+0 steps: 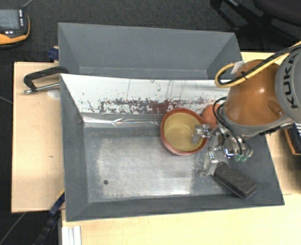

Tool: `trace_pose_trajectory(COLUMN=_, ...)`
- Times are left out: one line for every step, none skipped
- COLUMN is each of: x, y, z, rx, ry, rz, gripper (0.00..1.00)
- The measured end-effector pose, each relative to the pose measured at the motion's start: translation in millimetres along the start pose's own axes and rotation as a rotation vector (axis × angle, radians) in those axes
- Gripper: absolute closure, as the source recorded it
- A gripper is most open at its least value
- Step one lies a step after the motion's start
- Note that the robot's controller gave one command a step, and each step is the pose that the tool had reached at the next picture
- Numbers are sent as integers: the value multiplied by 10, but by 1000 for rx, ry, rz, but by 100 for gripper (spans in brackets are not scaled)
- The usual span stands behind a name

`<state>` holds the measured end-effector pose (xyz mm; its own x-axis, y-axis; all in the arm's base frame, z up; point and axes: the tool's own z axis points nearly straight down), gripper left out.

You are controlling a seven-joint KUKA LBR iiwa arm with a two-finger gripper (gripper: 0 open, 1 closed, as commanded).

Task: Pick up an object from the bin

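Two things flank our gripper (209,151) at the right of the bin (135,165) | round brown bowl (180,131) just beside it, toward the view's left | dark oblong block (235,181) just below-right, long axis slanting down-right | gripper clenched or released: we cannot tell

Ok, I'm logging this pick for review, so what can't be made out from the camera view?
- Reddish round thing at the back, camera view: mostly hidden behind the arm's orange cover.
- Brown bowl: right rim covered by the tool.
- Dark block: whether the tool touches it, too small to tell.
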<state>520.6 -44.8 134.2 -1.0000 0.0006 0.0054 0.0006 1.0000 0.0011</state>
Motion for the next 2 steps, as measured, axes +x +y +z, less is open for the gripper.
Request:
trace_pose_trajectory(x=-724, y=-135, z=634, rx=-1, ry=-5, rz=-114, gripper=0)
trace_pose_trajectory(x=-685, y=-142, z=617, rx=-1, ry=8, rz=-114, gripper=100)
